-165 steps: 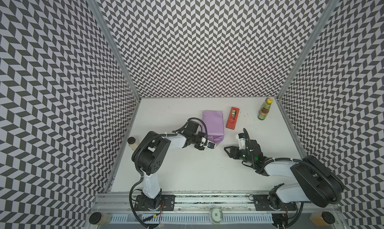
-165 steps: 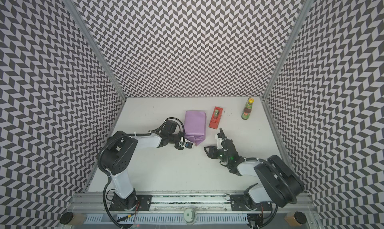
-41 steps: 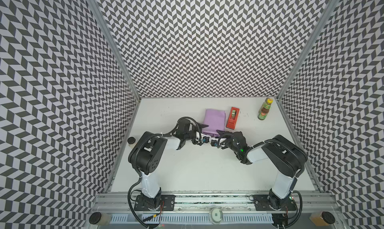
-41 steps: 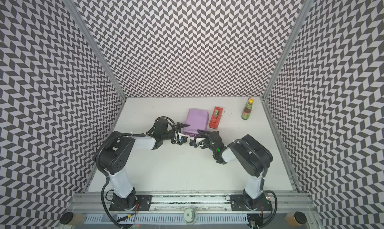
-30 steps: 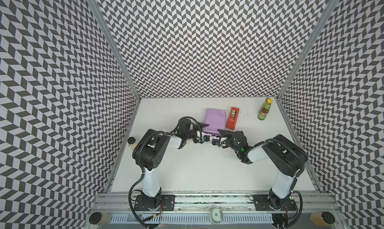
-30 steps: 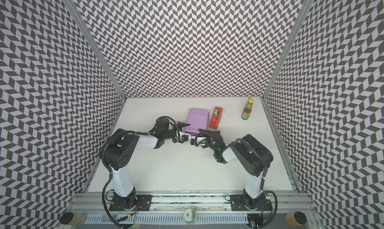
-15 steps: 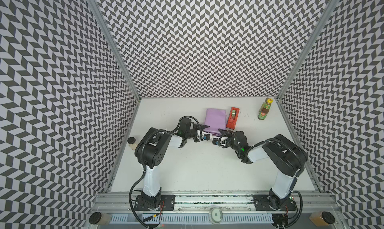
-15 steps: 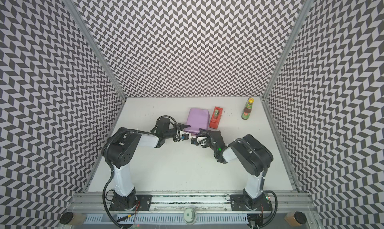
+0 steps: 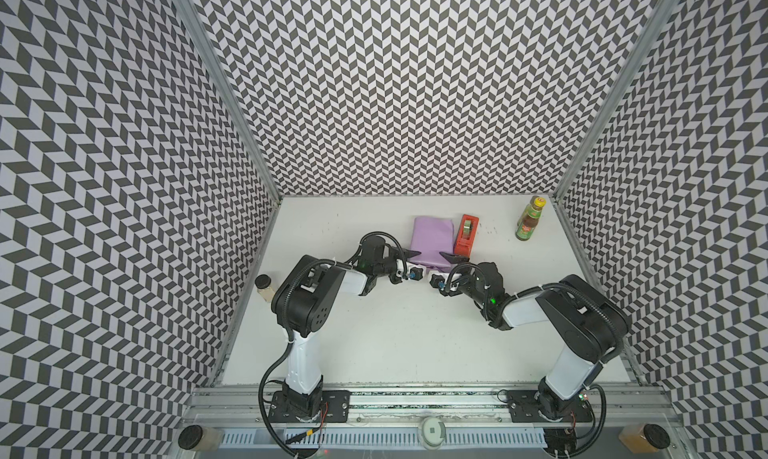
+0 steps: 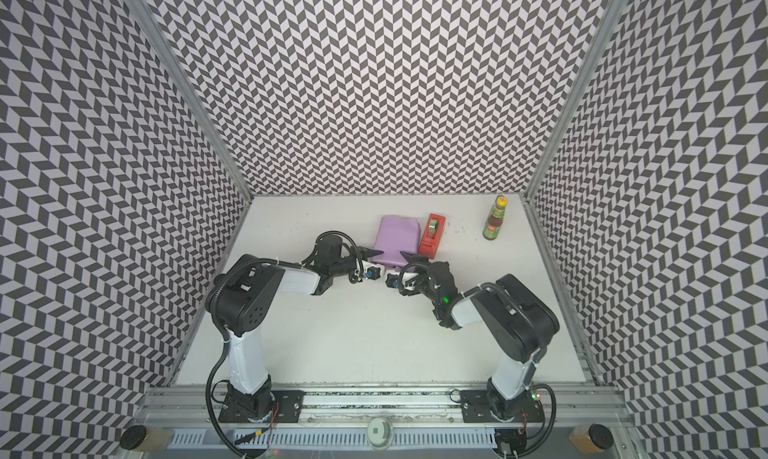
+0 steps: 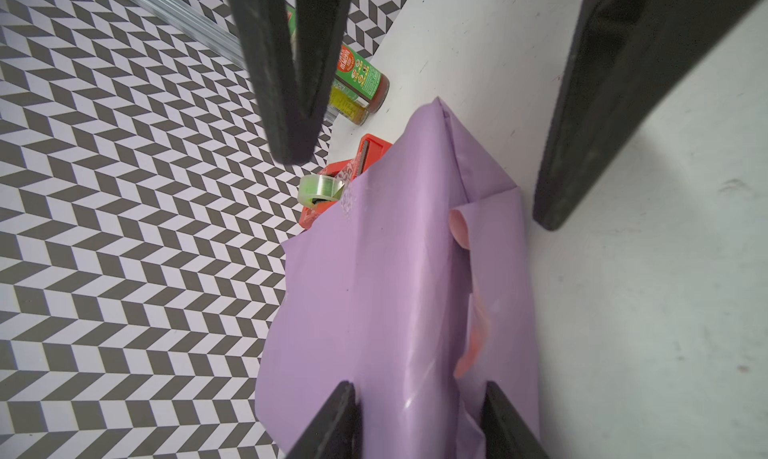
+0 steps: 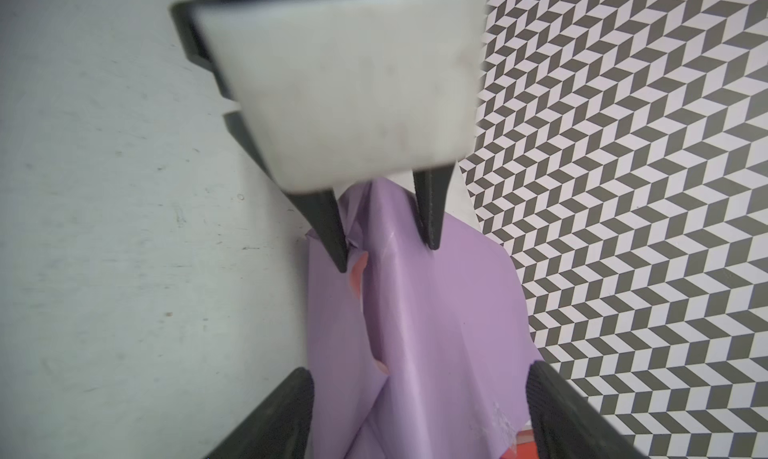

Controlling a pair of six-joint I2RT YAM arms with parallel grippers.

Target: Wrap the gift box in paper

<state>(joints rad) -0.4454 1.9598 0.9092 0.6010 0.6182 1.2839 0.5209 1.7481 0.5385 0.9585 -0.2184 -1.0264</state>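
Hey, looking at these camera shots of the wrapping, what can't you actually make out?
Gift box: unseen in every view, covered by the paper.
Left gripper: jaws flank a paper ridge in the left wrist view; clamping unclear, too small in both top views.
Tape dispenser: cut off by the frame edge in the right wrist view.
Bottle label: partly behind the right gripper in the left wrist view.

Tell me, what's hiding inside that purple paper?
Only the purple paper and its pink inner side show, peeking out through a gap at the fold. Whatever it wraps is fully covered, so nothing else inside can be seen.
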